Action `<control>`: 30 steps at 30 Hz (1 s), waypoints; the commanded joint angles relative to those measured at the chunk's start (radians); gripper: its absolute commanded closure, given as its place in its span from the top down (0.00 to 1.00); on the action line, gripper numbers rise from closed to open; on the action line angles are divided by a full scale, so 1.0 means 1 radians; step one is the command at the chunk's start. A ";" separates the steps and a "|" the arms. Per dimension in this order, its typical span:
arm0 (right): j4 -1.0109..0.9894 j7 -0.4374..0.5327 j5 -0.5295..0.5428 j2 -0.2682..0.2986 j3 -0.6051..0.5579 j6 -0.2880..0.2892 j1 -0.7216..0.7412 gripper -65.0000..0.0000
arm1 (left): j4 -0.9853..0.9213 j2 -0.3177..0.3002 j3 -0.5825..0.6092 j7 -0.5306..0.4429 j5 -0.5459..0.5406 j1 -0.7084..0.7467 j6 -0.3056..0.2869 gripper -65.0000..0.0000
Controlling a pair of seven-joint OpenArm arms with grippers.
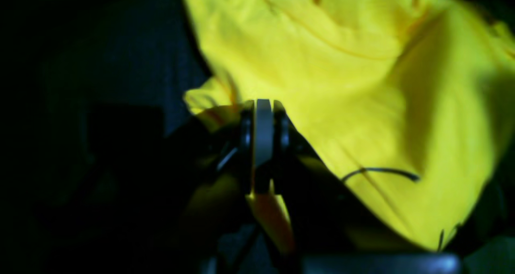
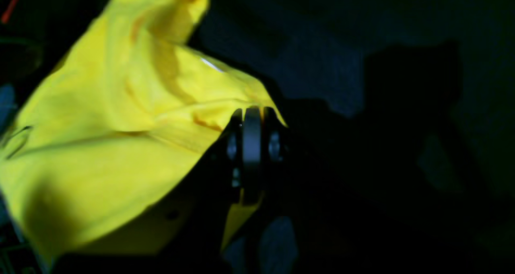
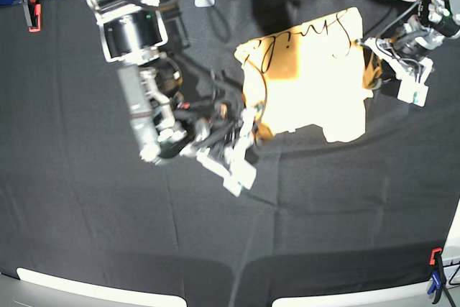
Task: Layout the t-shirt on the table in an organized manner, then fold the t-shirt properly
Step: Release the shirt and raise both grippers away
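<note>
The counter (image 3: 86,221) takes up nearly all of my base view, a wide dark cloth surface with a red clamp near its lower corner. The t-shirt (image 3: 309,80) sits toward the far side of it, right of centre in that view, well apart from the near edge. It is not flat: it hangs stretched between my two arms as a rumpled sheet, its long axis running across the view from one gripper to the other, with a loose flap drooping below the right-hand end. I cannot tell whether the lowest folds touch the cloth.

The right gripper (image 3: 253,121) is at the shirt's left edge in the base view, with the arm coming in from the far left corner. On the right wrist camera the t-shirt (image 2: 100,137) spreads away to the left of the right gripper (image 2: 252,117), which is clamped on an edge of the fabric with yellow cloth squeezed between the jaws.

The left gripper (image 3: 374,59) holds the opposite edge, at the right of the base view. On its wrist camera the left gripper (image 1: 263,107) is likewise pinched on a hem, and the t-shirt (image 1: 354,85) billows away up and to the right.

So both arms are at the cloth, one at each end. My judgement: the coming move turns on drawing the two held edges apart along that axis, then lowering evenly, so the shirt lands spread rather than bunched
</note>
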 commanded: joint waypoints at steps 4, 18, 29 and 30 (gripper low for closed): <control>-0.017 0.025 -0.052 0.000 0.005 0.007 0.027 0.28 | 0.046 -0.009 -0.012 -0.018 -0.072 -0.002 -0.036 0.00; 0.335 -0.123 -0.023 0.004 0.073 -0.027 -0.032 0.26 | 0.147 -0.008 -0.118 -0.019 -0.093 0.061 -0.038 0.00; 0.755 -0.219 0.100 0.045 0.353 -0.043 -0.431 0.00 | 0.147 -0.009 -0.365 0.125 -0.265 0.251 -0.038 0.00; 0.784 -0.219 0.096 0.045 0.365 -0.043 -0.484 0.00 | 0.147 -0.008 -0.372 0.131 -0.264 0.275 -0.038 0.00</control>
